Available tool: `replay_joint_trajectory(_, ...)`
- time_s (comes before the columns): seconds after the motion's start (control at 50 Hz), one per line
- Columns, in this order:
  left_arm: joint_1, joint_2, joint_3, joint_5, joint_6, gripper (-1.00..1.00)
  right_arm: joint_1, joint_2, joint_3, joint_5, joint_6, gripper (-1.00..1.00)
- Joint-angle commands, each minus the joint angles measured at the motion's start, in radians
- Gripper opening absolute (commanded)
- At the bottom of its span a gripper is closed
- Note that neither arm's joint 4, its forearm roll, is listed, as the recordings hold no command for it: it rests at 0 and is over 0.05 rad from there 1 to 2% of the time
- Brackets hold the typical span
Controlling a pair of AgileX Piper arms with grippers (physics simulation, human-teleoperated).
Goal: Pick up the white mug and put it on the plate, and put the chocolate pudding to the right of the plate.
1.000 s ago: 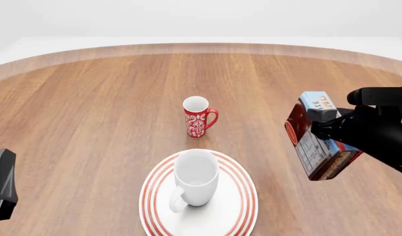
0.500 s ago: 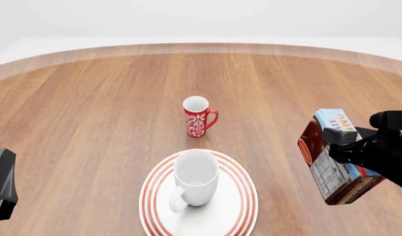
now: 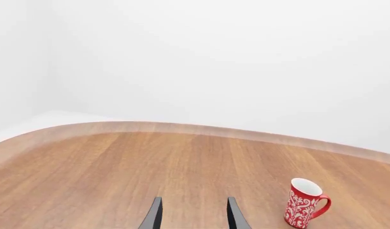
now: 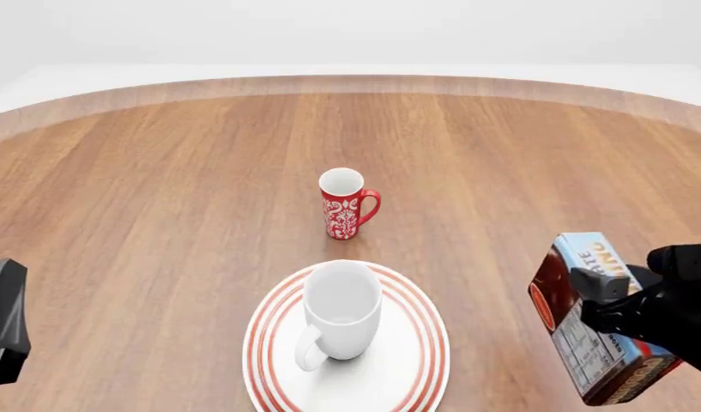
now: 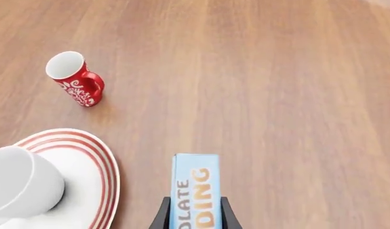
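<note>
Left wrist: my left gripper (image 3: 193, 215) gapes empty, well apart from the plate.
Front: mug (image 4: 341, 310) stands on the plate (image 4: 413, 365).
Right wrist: my right gripper (image 5: 193, 214) clamps the pudding (image 5: 195, 191), right of the plate (image 5: 96, 167).

The chocolate pudding (image 5: 195, 193) box showed orange and white letters on its blue face, cut off ("OLATE", "DING" readable).

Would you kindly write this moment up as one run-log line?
white mug: upright on plate | chocolate pudding: held by right gripper, right of plate | left gripper: open, idle | red mug: beyond plate
</note>
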Motion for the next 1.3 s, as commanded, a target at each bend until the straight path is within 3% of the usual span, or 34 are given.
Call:
replay_joint_trajectory(0.02,0.000,0.000,-0.001,0.000,0.001,1.00,-0.004,-0.018,0.045,0.003,0.001,-1.00)
replay_joint_trajectory(0.22,0.001,0.000,0.000,-0.001,0.001,1.00,-0.004,-0.007,0.064,-0.013,0.003,-1.00)
replay_joint_trajectory(0.78,0.001,0.000,0.000,-0.001,0.001,1.00,-0.003,0.122,0.149,-0.176,-0.001,-1.00)
replay_joint_trajectory(1.16,0.001,0.000,0.000,0.000,0.002,1.00,-0.009,0.154,0.153,-0.200,-0.003,-1.00)
replay_joint_trajectory(1.18,0.001,0.000,0.000,-0.001,0.001,1.00,-0.010,0.154,0.153,-0.200,-0.004,1.00)
replay_joint_trajectory(1.3,0.000,0.000,0.000,0.000,0.002,1.00,-0.014,0.154,0.149,-0.196,-0.002,1.00)
